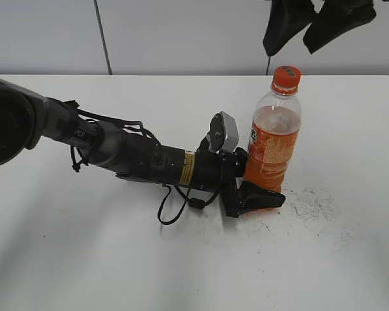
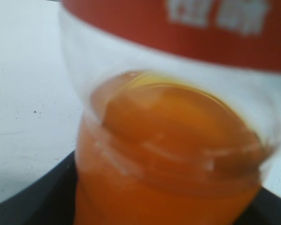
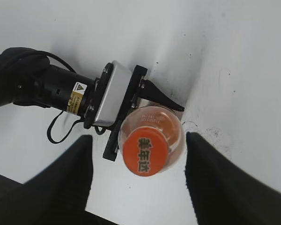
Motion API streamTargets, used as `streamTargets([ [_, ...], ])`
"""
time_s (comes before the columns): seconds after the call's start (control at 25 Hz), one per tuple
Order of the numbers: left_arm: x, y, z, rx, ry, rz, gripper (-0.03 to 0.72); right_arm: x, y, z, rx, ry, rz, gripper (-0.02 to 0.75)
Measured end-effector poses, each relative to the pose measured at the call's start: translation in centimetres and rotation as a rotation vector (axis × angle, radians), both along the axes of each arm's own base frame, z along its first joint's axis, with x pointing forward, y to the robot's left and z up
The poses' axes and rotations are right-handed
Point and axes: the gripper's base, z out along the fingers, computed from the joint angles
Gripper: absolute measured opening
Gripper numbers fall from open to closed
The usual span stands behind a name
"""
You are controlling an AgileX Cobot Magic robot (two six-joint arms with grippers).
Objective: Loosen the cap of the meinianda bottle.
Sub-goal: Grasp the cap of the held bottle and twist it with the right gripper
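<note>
Tall clear plastic meinianda bottle of orange drink point(image 1: 272, 146) stands upright on the white counter point(image 1: 350, 259), right of centre in the exterior view. Small round orange screw cap point(image 1: 286, 79) is on, nothing touching it.

Left tool point(image 1: 254, 194) comes in low and near horizontal from the left and is clamped round the bottle's lower body, below the orange label. One black finger point(image 1: 262, 196) shows on the near side of the base. The left wrist view is filled by the blurred bottle wall point(image 2: 173, 154), with dark finger edges at the bottom corners, so the grip looks firm, though I can't judge how tight from that blur.

Right tool point(image 3: 138, 187) hangs above the bottle, spread wide. Its two dark fingers point(image 3: 68, 183) flank the cap point(image 3: 145, 155) on either side, clear of it. In the exterior view the fingers sit at the top edge, well above the cap and a bit right of it.

Key relation: bottle long axis is vertical and the cap lies straight below the right tool, about midway between the fingers, maybe slightly off centre. The right arm is the one positioned for the cap; the left is just the anchor.

Next move as I read it: right tool descends along the bottle axis, closes on the cap, twists. Risk: the bottle rotating in the left grip.
</note>
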Motion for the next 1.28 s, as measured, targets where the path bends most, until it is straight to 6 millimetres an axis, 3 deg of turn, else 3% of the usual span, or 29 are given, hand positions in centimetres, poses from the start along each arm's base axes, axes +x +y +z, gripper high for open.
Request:
streamTargets([
  [0.28, 0.0, 0.0, 0.0, 0.001, -0.001, 0.000, 0.559, 0.8, 0.4, -1.4, -0.014, 0.038, 0.000, 0.458],
  [0.48, 0.0, 0.0, 0.0, 0.003, -0.001, 0.001, 0.558, 0.6, 0.3, -1.0, -0.007, 0.028, -0.001, 0.458],
  [0.6, 0.0, 0.0, 0.0, 0.003, -0.002, 0.000, 0.558, -0.3, -0.1, -0.4, 0.006, 0.021, 0.000, 0.458],
  [0.8, 0.0, 0.0, 0.0, 0.006, -0.003, -0.005, 0.558, -2.8, -1.2, -1.2, -0.010, 0.066, 0.000, 0.458],
  [0.92, 0.0, 0.0, -0.1, 0.006, -0.004, -0.005, 0.558, -3.2, -1.4, -0.9, -0.007, 0.059, 0.001, 0.458],
  [1.28, 0.0, 0.0, 0.0, 0.007, -0.009, -0.011, 0.558, -1.2, -0.5, -3.5, -0.021, 0.097, -0.007, 0.458],
])
